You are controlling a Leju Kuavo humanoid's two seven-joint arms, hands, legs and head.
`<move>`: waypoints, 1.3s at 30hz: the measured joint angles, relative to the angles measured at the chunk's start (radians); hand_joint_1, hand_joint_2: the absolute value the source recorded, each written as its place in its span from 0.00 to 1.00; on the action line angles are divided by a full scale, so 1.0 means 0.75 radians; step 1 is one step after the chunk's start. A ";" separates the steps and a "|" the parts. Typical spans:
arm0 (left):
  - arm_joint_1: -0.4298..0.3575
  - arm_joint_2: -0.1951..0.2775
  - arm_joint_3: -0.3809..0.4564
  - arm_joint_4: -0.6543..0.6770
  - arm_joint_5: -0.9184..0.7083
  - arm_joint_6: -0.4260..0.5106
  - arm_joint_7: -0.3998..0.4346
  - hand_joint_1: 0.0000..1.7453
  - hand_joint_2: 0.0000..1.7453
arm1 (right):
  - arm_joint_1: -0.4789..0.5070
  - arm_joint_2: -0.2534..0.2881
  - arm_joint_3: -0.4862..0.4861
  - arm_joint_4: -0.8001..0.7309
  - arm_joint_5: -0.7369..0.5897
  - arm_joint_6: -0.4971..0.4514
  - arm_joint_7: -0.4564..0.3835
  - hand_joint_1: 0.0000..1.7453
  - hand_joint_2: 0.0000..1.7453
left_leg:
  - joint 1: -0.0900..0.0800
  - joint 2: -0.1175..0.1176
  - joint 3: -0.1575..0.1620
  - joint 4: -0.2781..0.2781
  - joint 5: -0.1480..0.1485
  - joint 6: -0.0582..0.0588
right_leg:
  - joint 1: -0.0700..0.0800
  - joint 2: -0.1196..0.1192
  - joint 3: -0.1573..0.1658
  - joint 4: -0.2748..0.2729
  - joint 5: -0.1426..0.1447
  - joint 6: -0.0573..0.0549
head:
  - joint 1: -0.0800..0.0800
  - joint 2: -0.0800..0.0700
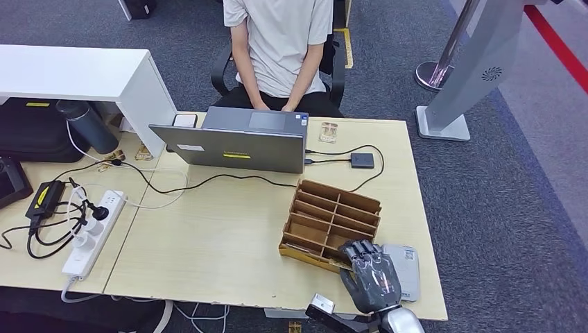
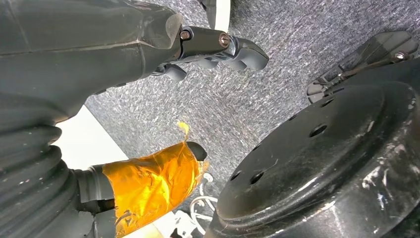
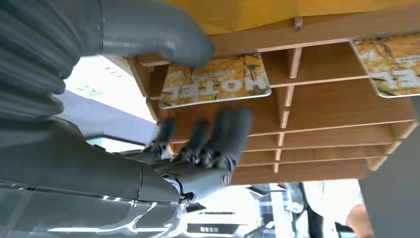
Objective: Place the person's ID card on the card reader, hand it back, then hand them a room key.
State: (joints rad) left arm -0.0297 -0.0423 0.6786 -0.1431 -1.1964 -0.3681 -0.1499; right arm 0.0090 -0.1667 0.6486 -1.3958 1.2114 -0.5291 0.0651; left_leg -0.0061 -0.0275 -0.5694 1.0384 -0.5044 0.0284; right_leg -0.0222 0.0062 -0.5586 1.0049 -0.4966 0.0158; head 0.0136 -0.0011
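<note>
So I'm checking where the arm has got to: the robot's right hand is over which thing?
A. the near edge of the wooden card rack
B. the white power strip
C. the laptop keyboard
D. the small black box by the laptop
A: in the head view the right hand hangs at the near edge of the wooden card rack, and the right wrist view shows its fingers before a hotel key card.

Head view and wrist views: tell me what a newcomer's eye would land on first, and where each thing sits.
The dark right hand at the desk's near edge draws the eye, fingers closing over the near end of the wooden compartment rack, beside a grey card reader. Up close, patterned hotel key cards lie in the rack's slots. Across the desk, a person sits behind an open laptop.
</note>
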 joint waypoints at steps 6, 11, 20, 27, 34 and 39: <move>0.000 0.000 0.000 0.000 0.000 0.000 0.000 0.00 1.00 | -0.003 0.000 0.001 -0.003 0.000 0.000 -0.001 1.00 1.00 | 0.000 0.000 0.000 0.000 0.000 0.000 | 0.000 0.000 0.000 0.000 0.000 0.000 | 0.000 0.000; 0.000 0.000 0.000 0.000 0.000 0.000 0.000 0.00 1.00 | -0.002 0.000 0.001 -0.004 0.000 0.000 -0.001 1.00 1.00 | 0.000 0.000 0.000 0.000 0.000 0.000 | 0.000 0.000 0.000 0.000 0.000 0.000 | 0.000 0.000; 0.000 0.000 0.000 0.000 0.000 -0.001 0.000 0.00 1.00 | -0.002 0.000 0.002 -0.004 0.000 0.001 -0.001 1.00 1.00 | 0.000 0.000 0.000 0.000 0.000 0.000 | 0.000 0.000 0.000 0.000 0.000 0.000 | 0.000 0.000; 0.001 0.003 0.000 0.000 -0.018 0.033 -0.028 0.00 1.00 | -0.001 0.000 0.002 -0.005 -0.002 0.005 0.007 1.00 1.00 | 0.000 0.000 0.000 0.000 0.000 0.000 | 0.000 0.000 0.000 0.000 0.000 0.000 | 0.000 0.000; 0.001 0.004 0.000 0.000 -0.021 0.042 -0.008 0.00 1.00 | -0.018 0.000 -0.005 -0.023 -0.105 0.058 -0.007 1.00 1.00 | 0.000 0.000 0.000 0.000 0.000 0.000 | 0.000 0.000 0.000 0.000 0.000 0.000 | 0.000 0.000; 0.000 0.005 0.000 0.000 -0.034 0.027 0.000 0.00 1.00 | -0.099 0.000 -0.048 -0.036 -0.133 0.073 -0.018 1.00 1.00 | 0.000 0.001 0.000 0.000 0.001 0.000 | 0.000 0.000 0.000 0.000 0.001 -0.001 | 0.000 0.000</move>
State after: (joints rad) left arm -0.0301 -0.0383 0.6786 -0.1431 -1.2216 -0.3476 -0.1501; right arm -0.0653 -0.1667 0.6126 -1.4227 1.1114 -0.4746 0.0520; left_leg -0.0061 -0.0270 -0.5692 1.0385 -0.5036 0.0281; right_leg -0.0223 0.0065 -0.5584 1.0050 -0.4957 0.0153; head 0.0137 -0.0011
